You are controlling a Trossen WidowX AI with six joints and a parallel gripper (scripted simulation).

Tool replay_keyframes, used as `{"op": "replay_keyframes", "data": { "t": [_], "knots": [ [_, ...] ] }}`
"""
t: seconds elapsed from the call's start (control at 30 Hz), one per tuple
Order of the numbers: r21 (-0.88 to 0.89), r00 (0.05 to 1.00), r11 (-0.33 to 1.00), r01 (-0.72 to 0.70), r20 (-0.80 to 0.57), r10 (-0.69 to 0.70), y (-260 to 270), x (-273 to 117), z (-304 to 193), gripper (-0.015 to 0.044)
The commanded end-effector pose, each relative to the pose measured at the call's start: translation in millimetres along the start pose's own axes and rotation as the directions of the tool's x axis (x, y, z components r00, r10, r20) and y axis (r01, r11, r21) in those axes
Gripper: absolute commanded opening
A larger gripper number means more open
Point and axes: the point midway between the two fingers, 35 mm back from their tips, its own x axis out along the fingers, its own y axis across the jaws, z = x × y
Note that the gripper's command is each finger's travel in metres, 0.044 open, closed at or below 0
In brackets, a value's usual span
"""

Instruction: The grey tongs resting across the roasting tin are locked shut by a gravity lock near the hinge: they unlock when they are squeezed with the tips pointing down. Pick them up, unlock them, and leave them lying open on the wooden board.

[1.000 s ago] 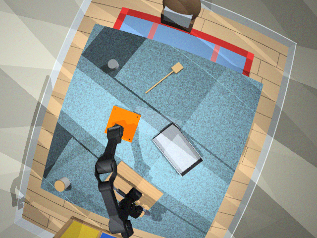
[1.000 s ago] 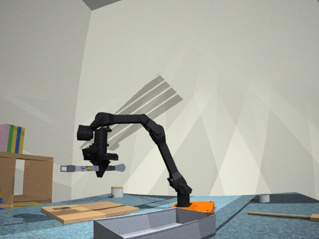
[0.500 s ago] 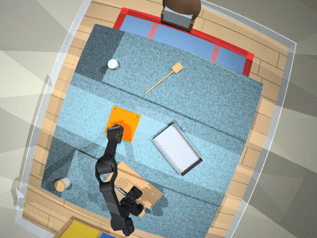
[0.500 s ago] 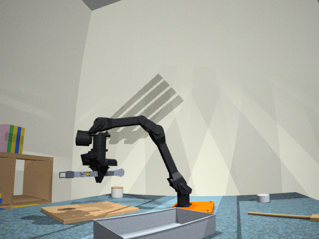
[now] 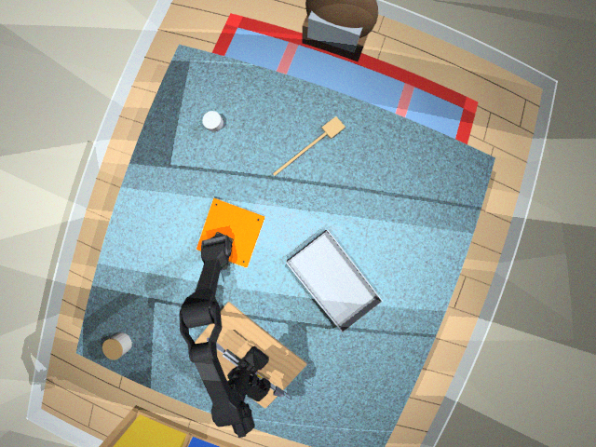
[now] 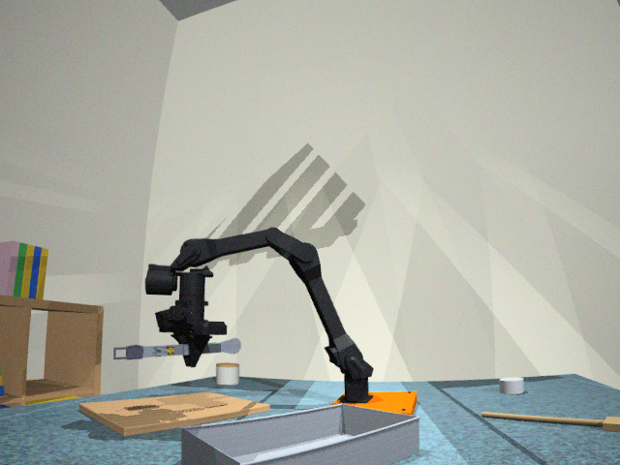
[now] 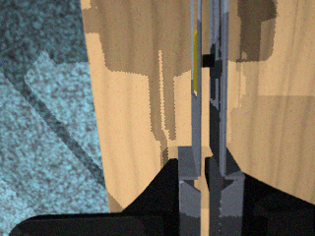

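The grey tongs [image 5: 231,356] [image 6: 144,352] [image 7: 222,98] are held level in the air, well above the wooden board [image 5: 284,356] [image 6: 234,403] [image 7: 128,103]. In the exterior view their looped end points left and their rounded tips point right. In the wrist view their two arms lie close together with a narrow gap; whether the lock is engaged cannot be told. My gripper [image 6: 193,361] [image 7: 190,165] points down and is shut on the tongs, one finger on each side. The roasting tin [image 5: 331,278] [image 6: 310,450] stands on the table with nothing in it.
The orange base plate [image 5: 248,231] [image 6: 395,400] is under the arm's foot. A cork-coloured-top jar [image 5: 115,347] [image 6: 228,374] stands beyond the board. A white cylinder [image 5: 211,120] [image 6: 511,386] and a wooden mallet-like tool [image 5: 332,127] [image 6: 550,418] are farther off. A shelf [image 6: 75,345] is beside the table.
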Motion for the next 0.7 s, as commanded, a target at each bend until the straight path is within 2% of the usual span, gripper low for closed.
{"op": "replay_keyframes", "data": {
  "t": [0.0,0.67],
  "knots": [
    [0.002,1.0,1.0,0.003,0.002,-0.003,-1,7,0,-0.015],
    [0.003,1.0,1.0,0.002,0.002,-0.002,0,39,-1,-0.015]
  ]
}}
